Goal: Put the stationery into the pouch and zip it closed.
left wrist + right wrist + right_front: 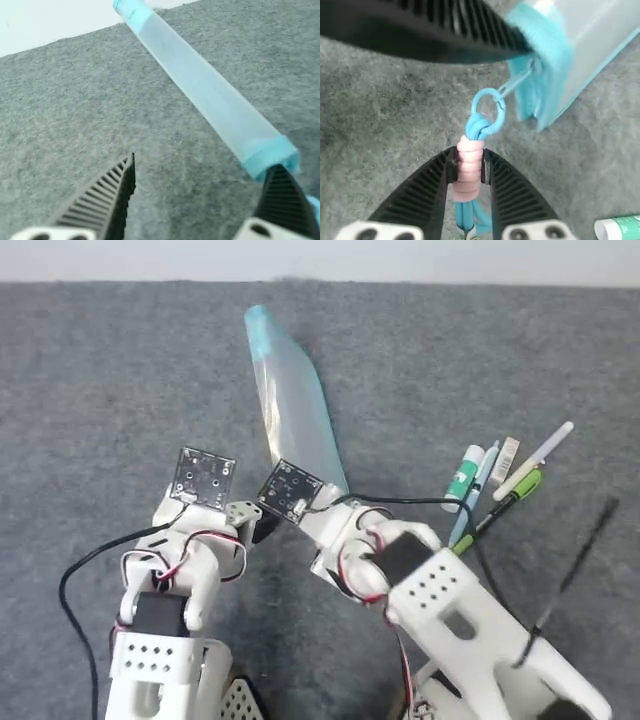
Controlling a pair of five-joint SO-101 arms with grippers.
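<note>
**Pink ribbed zip pull (469,172) clamped in the right gripper (470,154)**

The right gripper's black ridged fingers (415,200) are closed tight on the soft pull. It hangs by a light-blue ring (498,121) from the metal zip tab (517,82) at the near turquoise end of the long translucent plastic pouch (295,405). The left gripper (202,167) is spread wide, gripping nothing, one finger (282,195) against that same fabric end band. From both grippers the pouch stretches away across the grey felt mat (120,370), its long axis running toward the far edge, so the slider should travel along that line. The stationery (480,485), a loose cluster of pens (525,480) and a green-and-white tube (463,477), lies outside the pouch on the mat, well apart, nearer the right arm.
</note>
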